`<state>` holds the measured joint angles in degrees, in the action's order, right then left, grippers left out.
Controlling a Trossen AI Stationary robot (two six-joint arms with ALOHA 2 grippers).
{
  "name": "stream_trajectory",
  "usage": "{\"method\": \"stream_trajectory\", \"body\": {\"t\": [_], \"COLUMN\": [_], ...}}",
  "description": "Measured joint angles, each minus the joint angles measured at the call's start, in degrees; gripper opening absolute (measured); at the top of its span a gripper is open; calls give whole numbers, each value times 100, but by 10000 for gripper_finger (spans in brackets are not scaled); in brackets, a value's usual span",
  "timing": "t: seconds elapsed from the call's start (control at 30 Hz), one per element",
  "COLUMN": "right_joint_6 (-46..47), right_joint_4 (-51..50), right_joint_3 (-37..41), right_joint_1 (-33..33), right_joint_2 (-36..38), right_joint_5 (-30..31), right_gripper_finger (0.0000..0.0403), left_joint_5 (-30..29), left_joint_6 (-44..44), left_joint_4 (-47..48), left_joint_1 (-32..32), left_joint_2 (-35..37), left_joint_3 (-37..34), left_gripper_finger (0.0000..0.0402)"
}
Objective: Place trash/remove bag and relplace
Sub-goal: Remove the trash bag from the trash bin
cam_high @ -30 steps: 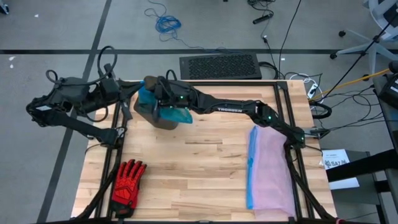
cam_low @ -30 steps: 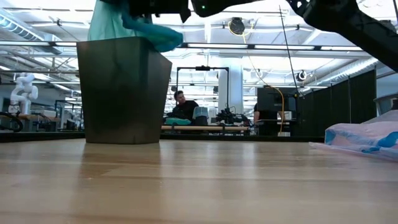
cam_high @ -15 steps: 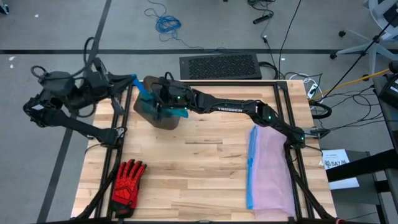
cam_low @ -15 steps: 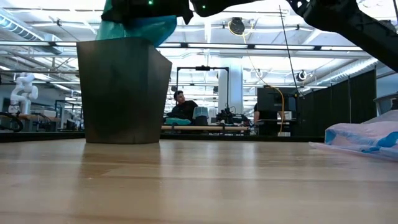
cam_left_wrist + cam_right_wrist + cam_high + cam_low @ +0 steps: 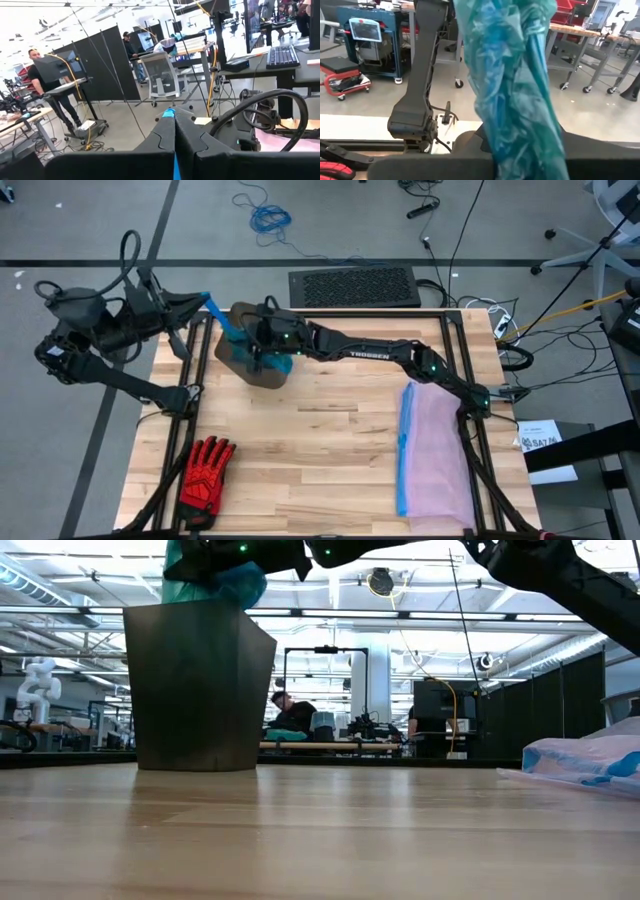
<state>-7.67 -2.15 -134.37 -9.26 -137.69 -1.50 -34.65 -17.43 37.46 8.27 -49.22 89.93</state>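
both claws clenched on teal bag (image 5: pixel 262 360): right claw (image 5: pixel 262 352) over dark bin (image 5: pixel 245 365), left claw (image 5: pixel 205 300) pulling a strip past bench (image 5: pixel 320 450) edge.

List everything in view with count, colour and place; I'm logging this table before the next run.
bin: one, dark, far left of table.
bag: one, teal-green, bunched at the bin's top, a strip stretched to the left gripper.
lilac bag: one, pale lilac with blue rim, flat on table's right side.
glove: one, red and black, near left corner.
table: one, light wood.
left gripper: shut on bag, past the table's far left edge.
right gripper: shut on bag, over the bin.
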Motion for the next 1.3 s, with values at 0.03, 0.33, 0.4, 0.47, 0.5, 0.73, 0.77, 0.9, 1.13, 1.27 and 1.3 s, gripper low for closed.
{"method": "stream_trajectory", "body": {"t": [0.03, 0.33, 0.4, 0.47, 0.5, 0.73, 0.77, 0.9, 1.13, 1.27, 1.3], "right_joint_6": [-44, -214, -205, -205, -205, -203, -203, -200, -203, -213, -219], "right_joint_4": [-1, -35, -29, -24, -32, -165, -179, -197, -228, -297, -297], "right_joint_3": [0, 0, 0, 0, 0, 1, 2, 7, 7, 7, 7], "right_joint_1": [1, -13, -15, -15, -14, -20, -20, -20, -31, -31, -31], "right_joint_2": [0, 0, 0, 0, 0, 0, 0, 2, 13, 15, 16], "right_joint_5": [-4, 16, 17, 16, 16, 20, 20, 21, 20, 20, 20], "right_gripper_finger": [4, 112, 142, 169, 179, 213, 214, 214, 215, 215, 215], "left_joint_5": [18, 139, 138, 140, 140, -5, -5, -18, -766, -889, -896], "left_joint_6": [-1, -254, -290, -291, -293, -257, -238, 36, 107, 520, 655], "left_joint_4": [14, -138, -313, -450, -475, -297, -192, 448, 1315, 1873, 2033], "left_joint_1": [1, 0, 0, 0, 0, 1, 2, 2, 2, 2, 1], "left_joint_2": [0, 3, 3, 6, 24, 80, 81, 62, -183, -199, -210], "left_joint_3": [2, 4, 4, 4, 4, 6, 7, 13, 7, 4, 4], "left_gripper_finger": [6, 118, 148, 175, 188, 244, 246, 249, 249, 249, 249]}}
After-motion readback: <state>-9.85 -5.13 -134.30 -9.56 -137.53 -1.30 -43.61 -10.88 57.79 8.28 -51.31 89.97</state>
